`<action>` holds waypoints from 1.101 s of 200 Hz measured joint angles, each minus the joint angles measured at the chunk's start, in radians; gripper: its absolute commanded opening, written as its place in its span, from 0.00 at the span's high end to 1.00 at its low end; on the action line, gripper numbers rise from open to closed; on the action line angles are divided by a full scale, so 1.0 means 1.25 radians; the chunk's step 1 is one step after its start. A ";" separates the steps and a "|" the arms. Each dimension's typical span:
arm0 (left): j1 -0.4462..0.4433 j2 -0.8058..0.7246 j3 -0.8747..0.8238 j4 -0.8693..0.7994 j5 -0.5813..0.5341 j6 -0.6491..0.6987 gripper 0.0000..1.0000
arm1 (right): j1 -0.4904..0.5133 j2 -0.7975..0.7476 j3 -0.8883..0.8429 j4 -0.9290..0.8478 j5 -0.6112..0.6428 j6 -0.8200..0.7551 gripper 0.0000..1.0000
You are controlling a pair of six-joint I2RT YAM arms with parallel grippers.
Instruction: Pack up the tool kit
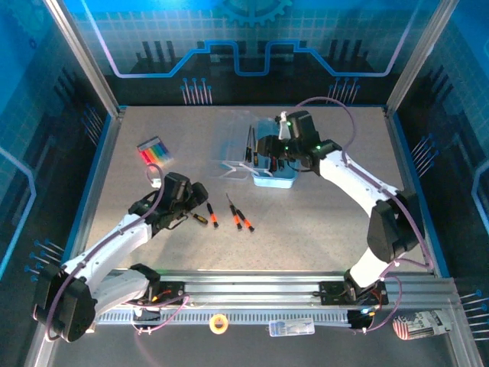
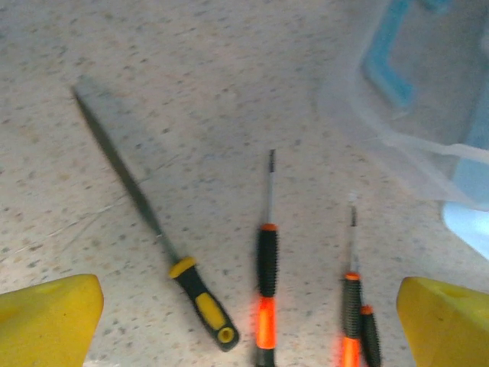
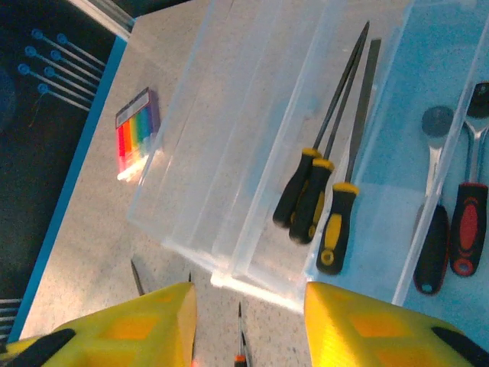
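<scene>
Blue-lit cell, speckled tabletop, tool kit partly packed by the look of it. Near the middle, a clear case with its lid thrown open toward the left. Inside, three yellow-handled files side by side, and a red-handled wrench in the next compartment. Loose on the tabletop, between the case and the left arm: one more file with a yellow-and-black handle, plus three orange-handled screwdrivers. Screwdrivers roughly parallel, the file slanted to them, handles toward the left tool, tips pointing away toward the case. Left tool spread wide and empty, low and just short of the handles, fingers set to either side of the row and so across the long axes. Plainly the nearer arm for the next pickup. Right tool over the case, parted, nothing between its fingers. Off to the far left, a rainbow-coloured pack, well apart. Nothing in the way of the file. Screwdrivers close beside one another, probably awkward to single out.
</scene>
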 measured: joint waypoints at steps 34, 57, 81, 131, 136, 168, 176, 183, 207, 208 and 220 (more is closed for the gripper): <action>0.000 0.043 0.009 -0.071 -0.024 -0.057 0.01 | -0.002 -0.014 -0.125 0.066 -0.035 -0.031 0.59; 0.000 0.089 0.032 -0.103 -0.025 -0.118 0.16 | -0.015 -0.018 -0.205 0.110 -0.048 -0.031 0.61; -0.007 0.152 0.057 -0.123 -0.025 -0.170 0.48 | -0.032 -0.031 -0.263 0.149 -0.054 -0.028 0.62; -0.017 0.238 0.064 -0.118 0.005 -0.258 0.54 | -0.037 -0.063 -0.310 0.226 -0.059 -0.027 0.63; -0.017 0.250 0.068 -0.118 0.011 -0.263 0.54 | -0.037 -0.063 -0.312 0.229 -0.059 -0.027 0.63; -0.017 0.318 0.092 -0.099 0.037 -0.278 0.54 | -0.038 -0.063 -0.315 0.245 -0.059 -0.024 0.64; -0.017 0.327 0.093 -0.091 0.040 -0.279 0.55 | -0.040 -0.063 -0.315 0.248 -0.059 -0.024 0.64; -0.017 0.333 0.093 -0.085 0.045 -0.281 0.57 | -0.041 -0.063 -0.315 0.251 -0.059 -0.024 0.64; -0.018 0.351 0.093 -0.065 0.051 -0.292 0.63 | -0.041 -0.063 -0.315 0.253 -0.059 -0.020 0.64; -0.018 0.352 0.093 -0.064 0.051 -0.292 0.63 | -0.041 -0.063 -0.315 0.253 -0.059 -0.020 0.64; -0.018 0.359 0.093 -0.056 0.051 -0.297 0.66 | -0.042 -0.063 -0.315 0.253 -0.059 -0.018 0.64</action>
